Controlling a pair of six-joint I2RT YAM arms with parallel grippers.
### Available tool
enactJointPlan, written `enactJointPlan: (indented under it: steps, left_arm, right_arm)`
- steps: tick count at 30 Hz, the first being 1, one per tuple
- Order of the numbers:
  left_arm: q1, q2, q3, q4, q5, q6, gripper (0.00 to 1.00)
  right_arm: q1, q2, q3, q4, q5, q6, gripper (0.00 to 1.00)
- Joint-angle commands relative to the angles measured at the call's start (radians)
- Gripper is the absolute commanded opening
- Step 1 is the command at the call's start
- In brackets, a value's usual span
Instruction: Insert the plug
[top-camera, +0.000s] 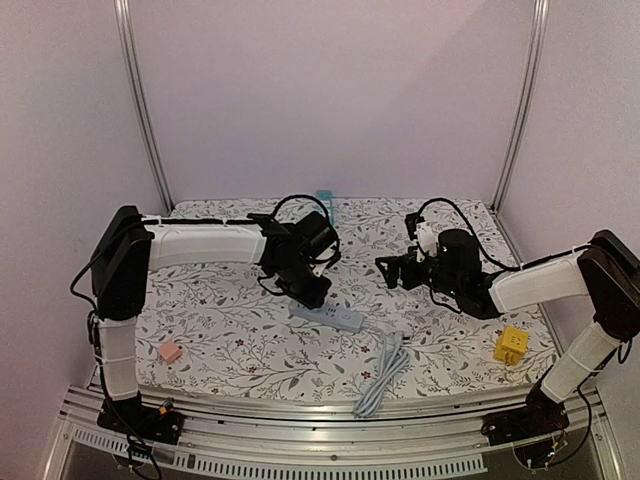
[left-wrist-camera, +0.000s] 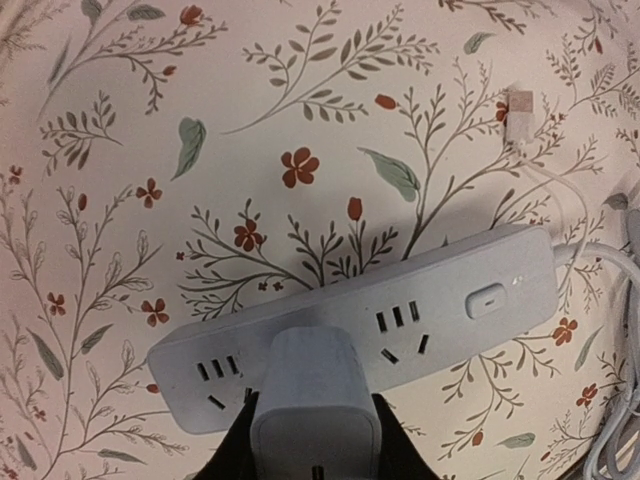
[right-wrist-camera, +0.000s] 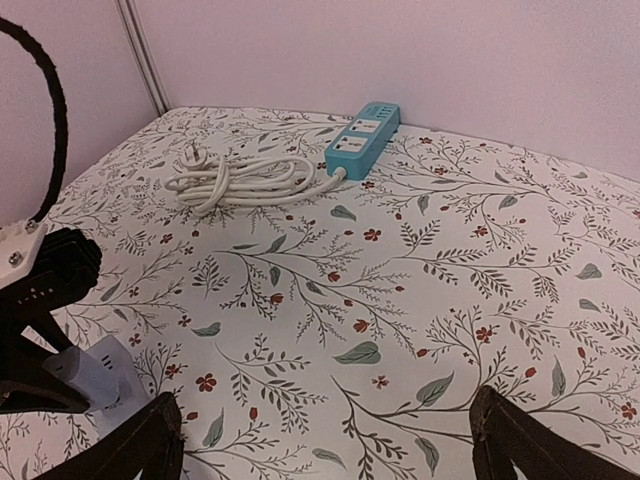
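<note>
My left gripper (top-camera: 312, 291) is shut on a white plug adapter (left-wrist-camera: 312, 405), black fingers on both its sides. The adapter stands on the middle socket of a white power strip (left-wrist-camera: 470, 290), which lies flat on the flowered cloth; the prongs are hidden. The strip also shows in the top view (top-camera: 340, 319), with free sockets on each side of the adapter and a switch toward its cord end. My right gripper (top-camera: 392, 270) is open and empty, hovering to the right of the strip; its fingertips (right-wrist-camera: 140, 445) are spread wide in the right wrist view.
The strip's white cord (top-camera: 382, 375) lies coiled toward the front edge. A teal power strip (right-wrist-camera: 362, 137) with a coiled white cord (right-wrist-camera: 240, 180) sits at the back wall. A yellow block (top-camera: 511, 345) lies at the right, a pink block (top-camera: 170, 352) at the left.
</note>
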Motion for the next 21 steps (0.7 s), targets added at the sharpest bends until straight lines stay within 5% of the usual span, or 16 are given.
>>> enactJointPlan:
  steps: [1,21]
  left_arm:
    - [0.000,0.051,0.034,-0.046,-0.020,-0.010,0.00]
    - [0.041,0.089,0.047,-0.055,-0.050,-0.122,0.00]
  right_arm:
    - [-0.002,0.007,-0.004,-0.013,0.003,0.001,0.99]
    - [-0.003,-0.001,-0.017,-0.010,0.010,-0.003,0.99]
